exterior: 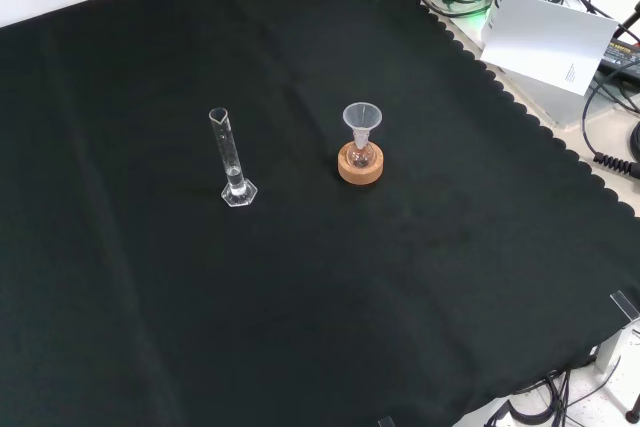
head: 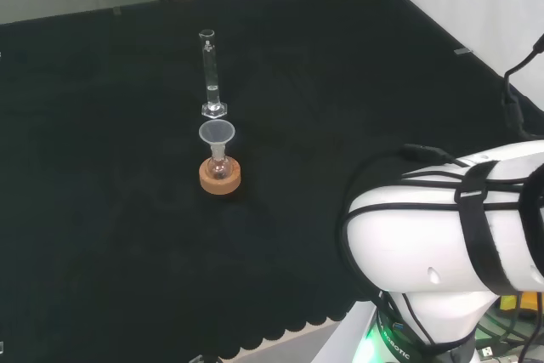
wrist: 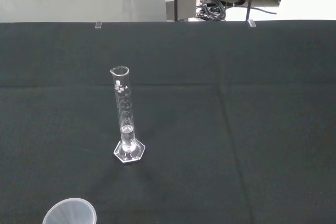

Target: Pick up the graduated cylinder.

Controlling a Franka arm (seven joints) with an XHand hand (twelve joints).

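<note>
A clear glass graduated cylinder (head: 210, 74) stands upright on its hexagonal foot on the black cloth. The front view has the cylinder (exterior: 230, 162) left of centre, and the wrist view sees the cylinder (wrist: 124, 116) ahead, some way off. Nothing touches it. In the head view the arm's white links (head: 450, 235) sit at the lower right, well away from the cylinder.
A small flask with a clear funnel (head: 217, 133) in its neck rests on a cork ring (head: 220, 178), just nearer than the cylinder in the head view. The front view places the cork ring (exterior: 360, 169) right of the cylinder. The funnel rim (wrist: 70, 213) shows in the wrist view.
</note>
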